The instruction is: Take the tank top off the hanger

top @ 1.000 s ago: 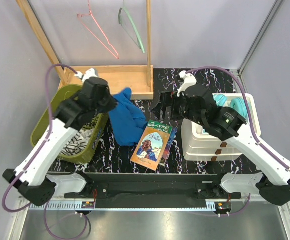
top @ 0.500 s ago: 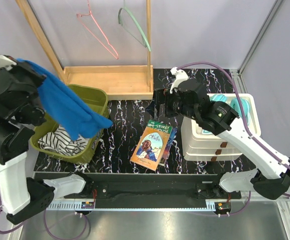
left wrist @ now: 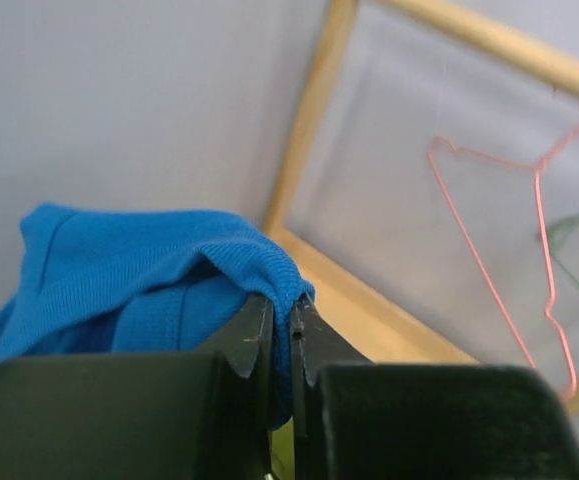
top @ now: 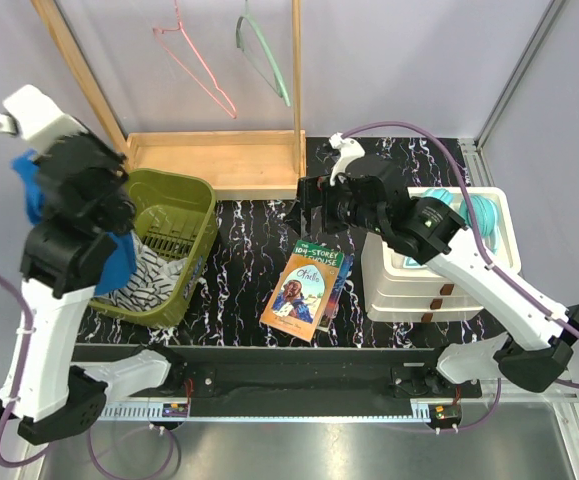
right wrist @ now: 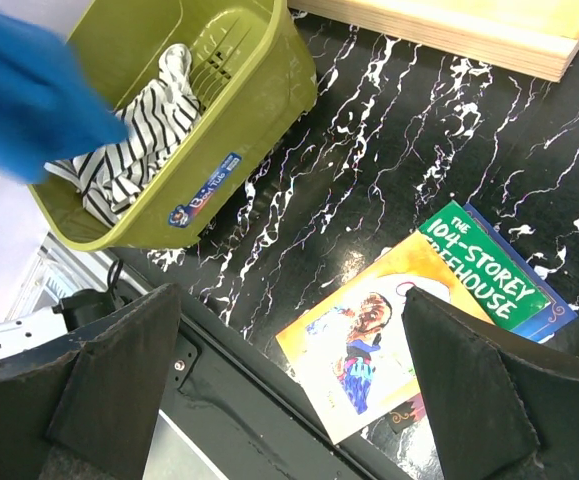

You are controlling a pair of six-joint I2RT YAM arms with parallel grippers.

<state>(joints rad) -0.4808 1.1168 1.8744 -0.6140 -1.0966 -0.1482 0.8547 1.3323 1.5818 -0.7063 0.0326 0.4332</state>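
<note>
The blue tank top (left wrist: 119,270) is bunched in my left gripper (left wrist: 281,320), whose jaws are shut on a fold of its edge. In the top view the left arm is raised high at the far left, and the tank top (top: 29,190) shows behind it and droops over the basket's left side. The gripper itself is visible there. A pink wire hanger (top: 194,60) and a green hanger (top: 264,55) dangle bare from the wooden rail, apart from the cloth. My right gripper (top: 314,195) hovers open above the books, nothing between its fingers (right wrist: 119,380).
An olive laundry basket (top: 197,195) holds a striped garment (top: 154,282). The wooden rack base (top: 219,155) stands behind it. Three books (top: 304,285) lie mid-table. A white drawer unit (top: 409,285) with teal items is at the right.
The left arm has swung up and far to the left, carrying the tank top from the table's middle past the basket. The right arm shifted slightly back and left, still open.
</note>
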